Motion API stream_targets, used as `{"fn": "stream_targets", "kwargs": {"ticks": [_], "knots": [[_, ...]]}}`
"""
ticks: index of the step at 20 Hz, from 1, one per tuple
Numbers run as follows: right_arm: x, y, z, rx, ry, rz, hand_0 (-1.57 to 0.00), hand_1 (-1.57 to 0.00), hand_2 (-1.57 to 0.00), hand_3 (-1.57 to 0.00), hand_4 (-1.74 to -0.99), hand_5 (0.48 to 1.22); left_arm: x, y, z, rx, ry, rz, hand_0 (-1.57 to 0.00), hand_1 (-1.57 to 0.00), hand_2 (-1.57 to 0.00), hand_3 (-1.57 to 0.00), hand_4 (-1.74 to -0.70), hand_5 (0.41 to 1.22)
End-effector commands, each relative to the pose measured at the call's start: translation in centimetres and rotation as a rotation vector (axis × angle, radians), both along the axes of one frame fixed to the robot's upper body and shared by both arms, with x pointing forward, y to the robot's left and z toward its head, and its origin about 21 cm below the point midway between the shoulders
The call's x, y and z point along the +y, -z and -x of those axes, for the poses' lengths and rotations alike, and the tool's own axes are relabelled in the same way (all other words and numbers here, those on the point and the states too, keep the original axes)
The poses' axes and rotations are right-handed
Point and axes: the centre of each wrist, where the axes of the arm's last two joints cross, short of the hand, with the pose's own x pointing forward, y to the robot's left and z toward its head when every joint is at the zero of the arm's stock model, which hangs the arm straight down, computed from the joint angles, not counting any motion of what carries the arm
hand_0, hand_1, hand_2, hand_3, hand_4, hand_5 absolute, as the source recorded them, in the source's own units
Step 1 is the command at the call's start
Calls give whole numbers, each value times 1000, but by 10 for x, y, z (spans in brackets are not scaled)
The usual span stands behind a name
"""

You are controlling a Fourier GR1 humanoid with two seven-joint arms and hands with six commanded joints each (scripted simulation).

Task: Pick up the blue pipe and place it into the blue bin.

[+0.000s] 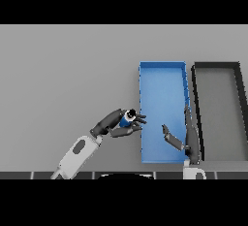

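The blue pipe (127, 118) is a short tube with a dark open end, held just left of the blue bin (162, 72). My left hand (115, 123) has its fingers and thumb curled round the pipe, close to the bin's left wall. My right hand (186, 137) stands over the bin's near right corner with straight fingers pointing away from me and the thumb spread, holding nothing. The blue bin is a long rectangular tray with bare floor showing.
A dark grey bin (240, 94) of the same shape lies right beside the blue bin on its right. Bare grey table (68, 74) spreads to the left and beyond both bins.
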Motion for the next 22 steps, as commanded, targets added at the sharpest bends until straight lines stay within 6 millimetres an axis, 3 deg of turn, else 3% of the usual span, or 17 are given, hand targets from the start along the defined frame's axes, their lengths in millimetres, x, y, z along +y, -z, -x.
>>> {"fn": "stream_targets", "kwargs": {"ticks": [1, 4, 8, 10, 15, 22], "knots": [[-1, -8, -3, -62, -25, -40, 1, -22, -30, 1, -1166, 571, 2, 1, 2, -6, 4, 10, -1571, -1571, -1571, -1571, -1475, 1221], [-7, -36, -5, -178, -145, -91, 1, -11, -20, 1, -1169, 597, 2, 0, 2, 2, 8, -10, -1571, -1571, -1571, -1571, -1475, 1221], [-8, -83, -7, -162, -335, -33, 1, -4, -8, 1, -1177, 567, 5, 2, 6, -5, 11, -12, -1571, -1571, -1571, -1571, -1473, 1221], [-5, -93, -9, -60, -397, 33, 1, -2, -4, 1, -1194, 543, 5, 0, 4, -10, 7, -9, -1571, -1571, -1571, -1571, -1473, 1221], [12, -112, -21, -41, -573, 108, 1, 0, -1, 1, -1256, 523, 1, -2, 1, -28, 13, -29, -1571, -1571, -1571, -1571, -1474, 1221], [51, -139, -44, -56, -767, 118, 1, 1, 1, 1, -1214, 520, 2, -6, -1, -10, 19, -46, -1571, -1571, -1571, -1571, -1475, 1221]]}}
